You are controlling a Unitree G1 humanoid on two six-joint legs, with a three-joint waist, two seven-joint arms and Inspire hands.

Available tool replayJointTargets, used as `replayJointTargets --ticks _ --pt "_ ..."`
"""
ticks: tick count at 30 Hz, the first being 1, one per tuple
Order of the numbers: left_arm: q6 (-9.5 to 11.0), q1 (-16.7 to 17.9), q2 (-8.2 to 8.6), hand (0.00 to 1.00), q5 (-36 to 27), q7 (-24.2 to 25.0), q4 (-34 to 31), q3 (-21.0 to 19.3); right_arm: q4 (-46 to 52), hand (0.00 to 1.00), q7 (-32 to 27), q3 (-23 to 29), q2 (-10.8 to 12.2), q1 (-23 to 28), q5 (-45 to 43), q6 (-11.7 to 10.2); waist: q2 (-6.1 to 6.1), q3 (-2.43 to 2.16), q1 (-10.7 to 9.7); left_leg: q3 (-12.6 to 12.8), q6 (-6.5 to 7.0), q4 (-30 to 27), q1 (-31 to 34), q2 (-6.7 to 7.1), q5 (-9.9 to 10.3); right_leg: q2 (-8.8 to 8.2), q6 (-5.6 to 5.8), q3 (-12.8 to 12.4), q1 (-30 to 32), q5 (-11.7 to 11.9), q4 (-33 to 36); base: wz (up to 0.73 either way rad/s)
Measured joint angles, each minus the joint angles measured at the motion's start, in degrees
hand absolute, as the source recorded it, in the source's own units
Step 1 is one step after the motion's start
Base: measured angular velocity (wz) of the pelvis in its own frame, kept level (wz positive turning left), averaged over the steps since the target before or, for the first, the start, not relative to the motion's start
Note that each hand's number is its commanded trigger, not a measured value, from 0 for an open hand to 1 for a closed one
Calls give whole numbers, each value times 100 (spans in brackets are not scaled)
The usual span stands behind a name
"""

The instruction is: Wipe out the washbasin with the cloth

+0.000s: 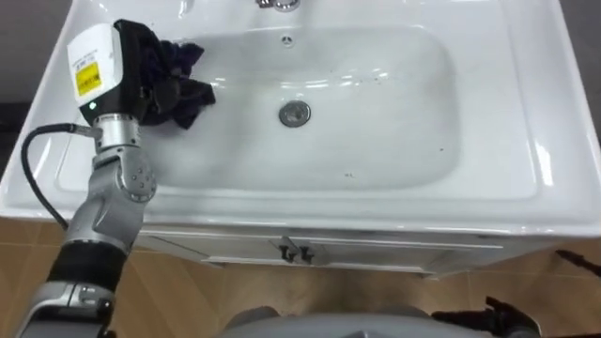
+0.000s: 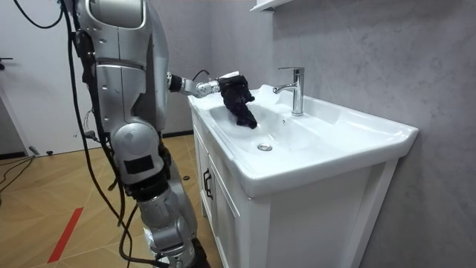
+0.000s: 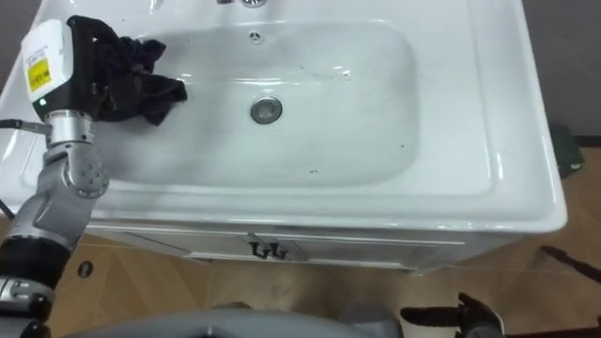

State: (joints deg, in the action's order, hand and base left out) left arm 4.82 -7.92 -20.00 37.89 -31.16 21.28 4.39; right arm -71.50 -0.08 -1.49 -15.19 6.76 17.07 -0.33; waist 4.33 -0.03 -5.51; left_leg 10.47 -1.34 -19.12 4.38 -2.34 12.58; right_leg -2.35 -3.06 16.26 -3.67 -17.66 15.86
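The white basin [image 1: 526, 178] holds a dark cloth [image 1: 188, 89], bunched against the bowl's left slope, well left of the drain [image 1: 295, 114]. The left robot hand [image 1: 139, 61] grips the cloth with its fingers curled round it. A tap [image 2: 297, 89] stands at the back rim.

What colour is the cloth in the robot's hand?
Dark, navy to black, with no pattern. The cloth shows best in the right eye view.

The basin [image 1: 488, 141] is glossy white, with a silver drain [image 1: 294, 114] at its middle and a dark navy cloth [image 1: 188, 80] at ten o'clock. The left hand [image 1: 127, 66] there is black, its back white with a yellow patch.
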Motion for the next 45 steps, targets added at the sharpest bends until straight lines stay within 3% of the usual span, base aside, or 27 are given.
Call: replayJointTargets --ticks 7,15,27,29,34,38,45 --pt "-2 110 2 100 10 -236 -286 -186 3 0 -22 63 22 122 -418 85 10 -23 5 0 1 181 -304 75 1 -30 65 -39 -253 59 -141 -5" --pt "-190 149 1 100 13 -369 -286 -291 27 0 -30 64 23 263 -564 279 103 -25 101 -9 17 169 -385 102 6 -49 112 -31 -379 101 -215 1" --pt "-319 202 -8 100 97 -471 -371 -1114 18 0 -2 170 20 342 -1062 342 175 -19 139 -45 24 105 -481 103 4 -48 114 -112 -460 96 -229 -1" --pt "-346 292 -109 100 102 -474 -485 -1141 18 0 -13 172 21 341 -1094 369 175 -19 165 -131 24 108 -491 113 4 -41 113 -125 -466 96 -232 -2" --pt "-362 294 -113 100 102 -474 -662 -1158 16 0 -63 236 25 346 -1113 374 170 -15 287 -209 24 164 -510 132 4 -34 113 -107 -486 96 -258 3" --pt "-369 294 -116 100 104 -474 -730 -1214 17 0 -99 366 43 362 -1113 383 148 3 285 -300 24 171 -514 168 4 -40 115 -48 -545 97 -326 7" --pt "-455 299 -115 100 104 -475 -798 -1312 40 0 -114 406 57 341 -1111 401 163 -11 292 -312 23 291 -574 187 3 -40 119 -48 -564 100 -322 0"
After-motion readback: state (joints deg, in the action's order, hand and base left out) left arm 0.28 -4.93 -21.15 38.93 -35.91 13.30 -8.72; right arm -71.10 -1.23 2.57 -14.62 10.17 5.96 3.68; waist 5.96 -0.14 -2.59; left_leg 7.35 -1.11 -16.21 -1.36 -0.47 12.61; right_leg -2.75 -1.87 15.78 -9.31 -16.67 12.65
